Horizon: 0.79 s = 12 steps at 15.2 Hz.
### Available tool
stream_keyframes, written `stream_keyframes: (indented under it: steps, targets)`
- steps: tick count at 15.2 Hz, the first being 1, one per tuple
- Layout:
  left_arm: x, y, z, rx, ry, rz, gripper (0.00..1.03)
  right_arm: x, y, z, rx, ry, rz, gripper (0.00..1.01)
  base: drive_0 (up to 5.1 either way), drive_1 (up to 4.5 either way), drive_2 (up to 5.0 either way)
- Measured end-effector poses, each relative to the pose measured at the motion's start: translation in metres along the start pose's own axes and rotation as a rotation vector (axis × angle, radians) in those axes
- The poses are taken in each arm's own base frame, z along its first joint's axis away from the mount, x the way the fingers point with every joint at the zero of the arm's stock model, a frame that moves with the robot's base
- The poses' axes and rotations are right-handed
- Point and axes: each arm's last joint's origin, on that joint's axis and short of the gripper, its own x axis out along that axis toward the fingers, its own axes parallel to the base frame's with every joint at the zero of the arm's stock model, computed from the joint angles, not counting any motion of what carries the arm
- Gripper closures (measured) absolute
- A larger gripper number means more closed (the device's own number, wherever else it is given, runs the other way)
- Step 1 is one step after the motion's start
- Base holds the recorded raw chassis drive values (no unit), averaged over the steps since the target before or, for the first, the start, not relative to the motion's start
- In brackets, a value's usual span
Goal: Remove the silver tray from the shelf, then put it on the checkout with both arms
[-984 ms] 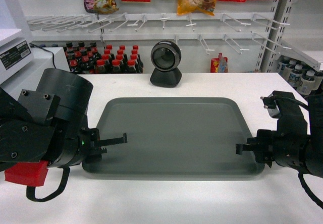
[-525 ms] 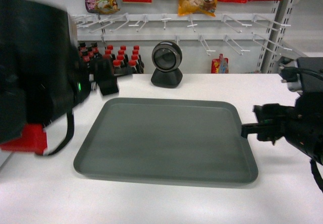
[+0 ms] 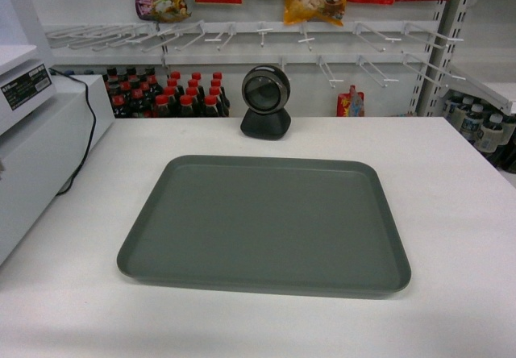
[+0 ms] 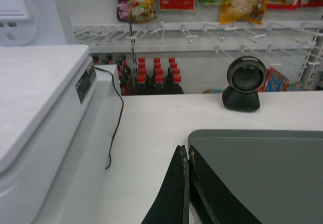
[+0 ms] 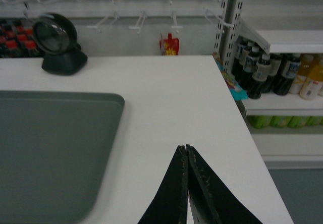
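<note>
1. Now that both arms have pulled out of the head view, where half a second ago they flanked the tray at the left and right edges of the frame, the silver tray [image 3: 264,225] lies alone and flat on the checkout [image 3: 451,213], filling the centre of the frame.
2. Tray position looks the same as half a second ago: long side across the frame, near edge toward the camera, far edge a little short of the black scanner [image 3: 266,101] at upper centre. White register machine [image 3: 32,156] stands at the left edge, apart from the tray.
3. Judgement: placement looks done. Tray is off the shelf, fully supported by the counter, no corner overhanging. Nothing left but to keep the arms clear.
4. Left gripper [image 4: 186,188], low centre of the left wrist view: fingers pressed together, no gap between the tips, nothing between them. It hangs raised to the left of the tray, clear of the rim.
5. Right gripper [image 5: 186,183], bottom centre of the right wrist view: fingers likewise clenched tip to tip, holding nothing. It sits over bare counter, well apart from the tray's right edge [image 5: 50,153] at the left of that frame.
</note>
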Motion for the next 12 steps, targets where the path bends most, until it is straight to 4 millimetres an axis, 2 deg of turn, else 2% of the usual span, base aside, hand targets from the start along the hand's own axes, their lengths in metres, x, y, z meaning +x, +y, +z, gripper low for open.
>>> stream_keyframes:
  steps: [2, 5, 6, 10, 12]
  targets:
    - [-0.019, 0.007, 0.000, 0.000, 0.001, 0.004, 1.02, -0.021, -0.012, 0.015, 0.010, -0.104, -0.004, 0.99, 0.0, 0.00, 0.0]
    - [-0.038, 0.012, 0.001, -0.001, -0.003, -0.009, 1.02, -0.038, -0.013, 0.019, 0.009, -0.111, -0.002, 0.99, 0.0, 0.00, 0.0]
    - [-0.046, 0.023, 0.001, -0.002, 0.000, 0.004, 1.02, -0.047, -0.013, 0.021, 0.009, -0.113, -0.002, 0.99, 0.0, 0.00, 0.0]
    - [-0.069, 0.023, 0.001, -0.002, -0.003, -0.005, 1.02, -0.070, -0.013, 0.034, 0.009, -0.132, -0.001, 0.99, 0.0, 0.00, 0.0]
    - [-0.074, 0.023, 0.001, -0.002, -0.003, -0.005, 1.02, -0.075, -0.013, 0.035, 0.009, -0.133, -0.001, 0.99, 0.0, 0.00, 0.0]
